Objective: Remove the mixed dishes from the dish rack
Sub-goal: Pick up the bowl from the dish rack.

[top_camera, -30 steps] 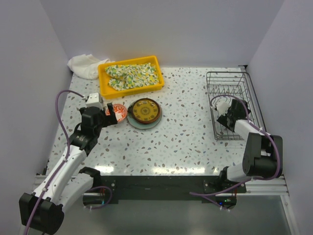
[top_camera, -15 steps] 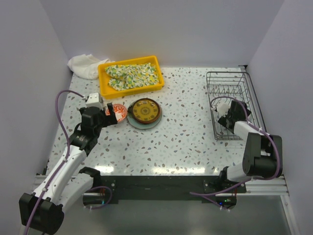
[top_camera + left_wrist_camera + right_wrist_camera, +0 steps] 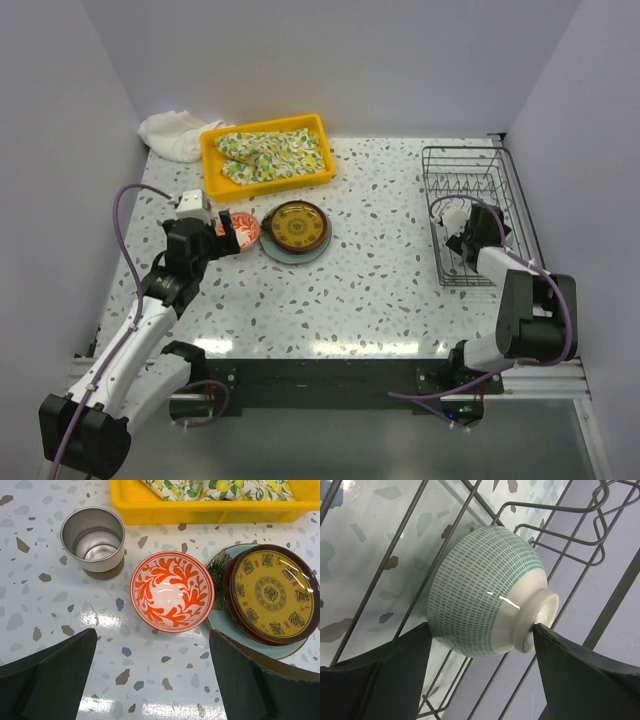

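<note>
The dish rack (image 3: 478, 166) stands at the right of the table. My right gripper (image 3: 456, 226) is inside it, closing on the celadon bowl (image 3: 485, 592), which lies on its side among the rack wires (image 3: 400, 555). One finger is on the bowl's rim and the other on its foot. My left gripper (image 3: 152, 650) is open and empty, just in front of the red-patterned white bowl (image 3: 172, 591), which stands on the table. To the right of that bowl, the brown-yellow plate (image 3: 274, 595) is stacked on a dark red-rimmed piece on the pale green-blue plate (image 3: 219, 624). A small metal-lined cup (image 3: 93, 542) stands to the left.
The yellow tray (image 3: 212, 158) holding the floral cloth (image 3: 272, 152) is at the back left. A white cloth (image 3: 170, 133) is bunched in the far left corner. Walls close in the left, back and right sides.
My right gripper has shifted slightly toward the far side inside the rack with the celadon bowl. The left arm has not moved.
</note>
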You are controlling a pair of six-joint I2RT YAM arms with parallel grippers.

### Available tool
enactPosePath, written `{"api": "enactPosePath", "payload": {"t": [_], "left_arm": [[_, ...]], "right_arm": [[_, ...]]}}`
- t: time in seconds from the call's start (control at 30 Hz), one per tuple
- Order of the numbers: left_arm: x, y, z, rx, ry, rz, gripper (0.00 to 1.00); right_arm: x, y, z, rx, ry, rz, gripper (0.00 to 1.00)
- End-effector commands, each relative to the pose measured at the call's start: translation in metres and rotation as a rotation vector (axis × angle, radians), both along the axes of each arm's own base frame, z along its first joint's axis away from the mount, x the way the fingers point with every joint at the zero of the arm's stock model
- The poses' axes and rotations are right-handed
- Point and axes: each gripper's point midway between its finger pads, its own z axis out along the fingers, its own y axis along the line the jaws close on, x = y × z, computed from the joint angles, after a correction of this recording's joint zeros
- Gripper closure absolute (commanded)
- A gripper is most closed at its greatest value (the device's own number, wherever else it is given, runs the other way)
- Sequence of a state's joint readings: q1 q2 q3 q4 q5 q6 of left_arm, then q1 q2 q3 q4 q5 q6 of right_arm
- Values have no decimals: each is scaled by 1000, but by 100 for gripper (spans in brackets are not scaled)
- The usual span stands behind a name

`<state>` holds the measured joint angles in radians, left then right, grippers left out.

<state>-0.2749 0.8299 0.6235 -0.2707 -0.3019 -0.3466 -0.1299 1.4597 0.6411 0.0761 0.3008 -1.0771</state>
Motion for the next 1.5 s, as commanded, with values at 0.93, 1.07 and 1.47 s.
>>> {"api": "enactPosePath", "payload": {"t": [0.93, 1.07, 1.47], "left_arm": [[1, -10, 14, -36, -68, -60, 1], [1, -14, 12, -39, -62, -76, 1], [3, -30, 1, -53, -14, -145, 1]], "right_arm": [[10, 27, 97, 346, -405, -211, 61], [10, 31, 114, 455, -500, -298, 62], [20, 61, 184, 869, -772, -421, 67]]}}
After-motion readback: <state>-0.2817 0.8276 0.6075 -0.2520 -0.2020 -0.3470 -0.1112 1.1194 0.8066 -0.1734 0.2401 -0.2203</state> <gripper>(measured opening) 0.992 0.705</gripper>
